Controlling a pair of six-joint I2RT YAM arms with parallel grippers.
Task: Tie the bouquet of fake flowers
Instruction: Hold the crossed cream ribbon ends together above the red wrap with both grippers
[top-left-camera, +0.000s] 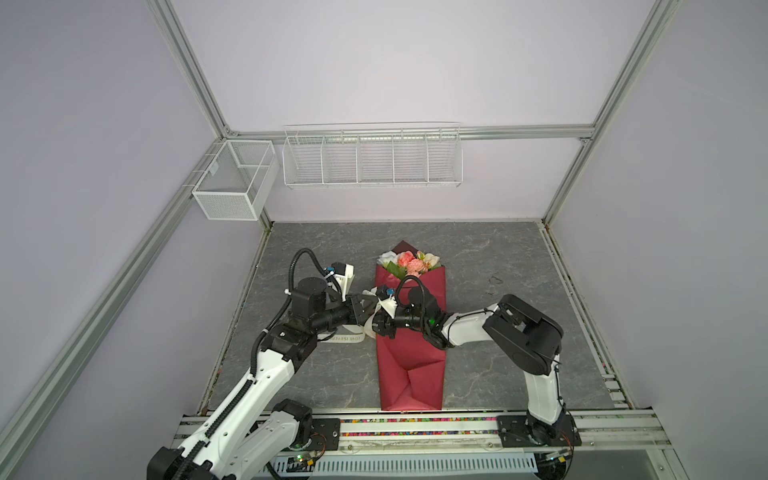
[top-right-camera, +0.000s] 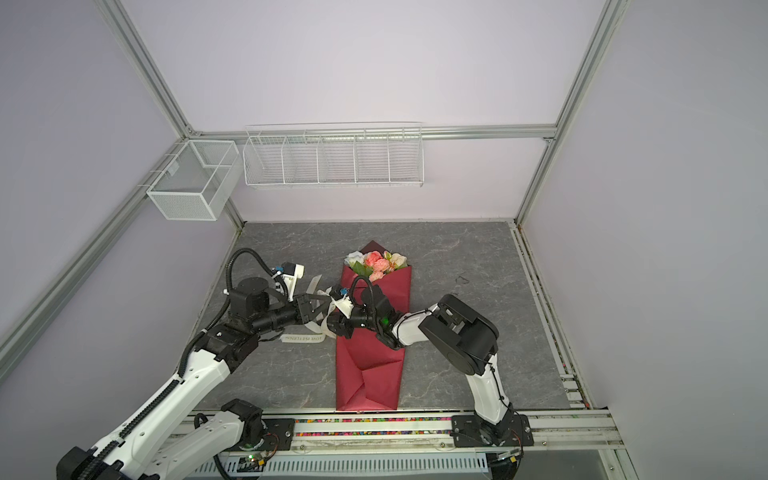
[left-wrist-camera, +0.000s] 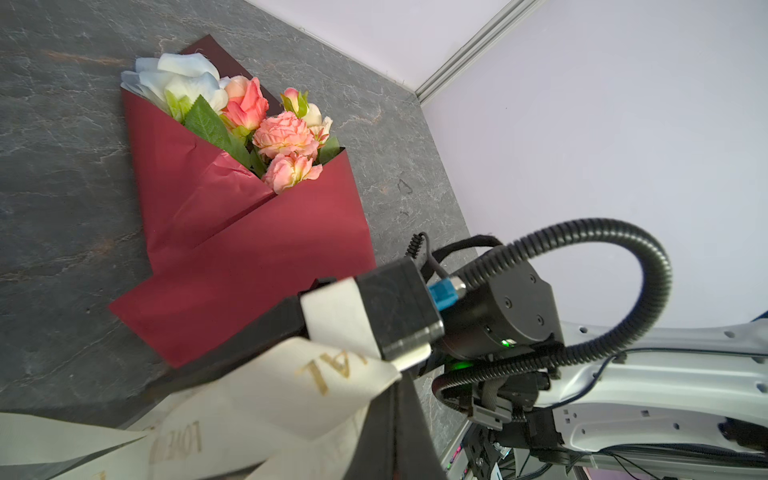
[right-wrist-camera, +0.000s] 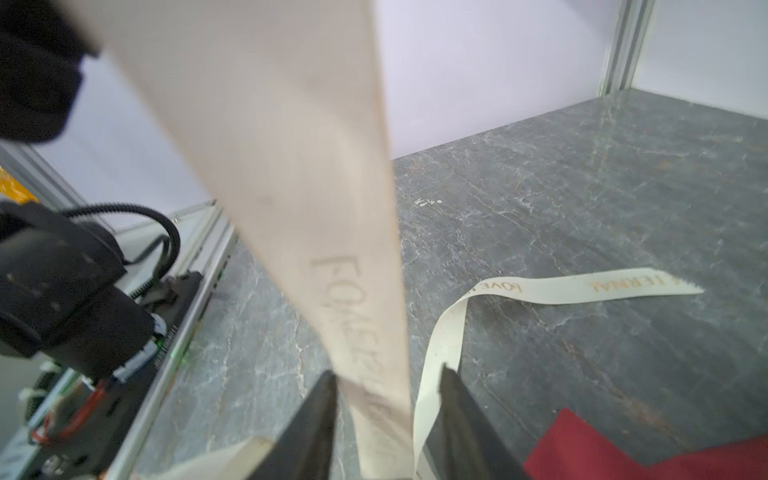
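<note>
A cream ribbon (right-wrist-camera: 324, 208) with gold lettering fills the right wrist view, stretched tight and blurred against the lens; it runs up from between the two dark fingers of the right gripper (right-wrist-camera: 386, 376), whose jaws stand apart with the band lying in the gap, not pinched; another length curls off beside them and ends flat on the grey marbled table (right-wrist-camera: 582, 166). The left gripper (top-left-camera: 363, 309) meets the right one just left of the wrapping; its jaws are closed on the ribbon, which drapes over its fingers in the left wrist view. The bouquet of fake flowers (top-left-camera: 409, 266) lies flat in the middle of the table in both top views, heads toward the back wall; dark-red paper (top-left-camera: 409, 365) folds around it in a long cone reaching almost to the front edge; the blooms are pink and peach roses, a cream bud and a pale blue-white rose, with green leaves between; the stems are hidden inside the paper. The right arm reaches across the paper's middle.
</note>
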